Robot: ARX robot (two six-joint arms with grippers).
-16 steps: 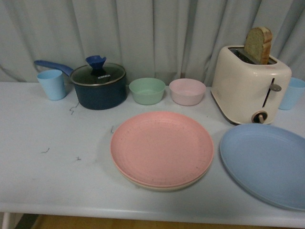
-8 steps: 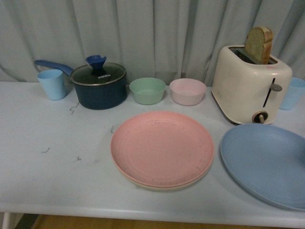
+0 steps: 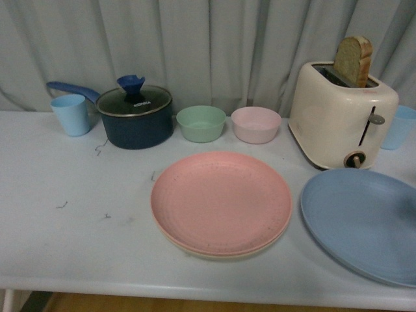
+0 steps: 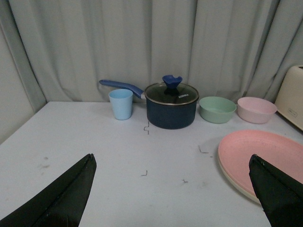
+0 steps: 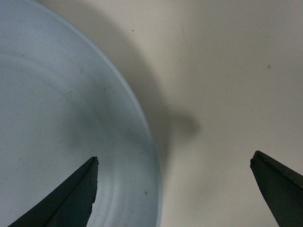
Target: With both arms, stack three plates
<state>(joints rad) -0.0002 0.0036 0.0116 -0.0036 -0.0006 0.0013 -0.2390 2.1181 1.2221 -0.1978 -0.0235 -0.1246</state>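
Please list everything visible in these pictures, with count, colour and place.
pink plate: 1, pink, table centre, on the cream plate
cream plate: 1, cream, under the pink plate, rim visible
blue plate: 1, blue, front right, alone
saucepan: 1, dark blue, glass lid, back left
cups: 2, light blue, one left of saucepan, other at right edge
green bowl: 1, green, back centre
pink bowl: 1, pink, right of green bowl
toaster: 1, cream, back right
bread slice: 1, brown, in toaster slot
table: 1, pale grey
curtain: 1, grey, behind table
left end effector: 1, black, open, above table
right end effector: 1, black, open, over blue plate's rim
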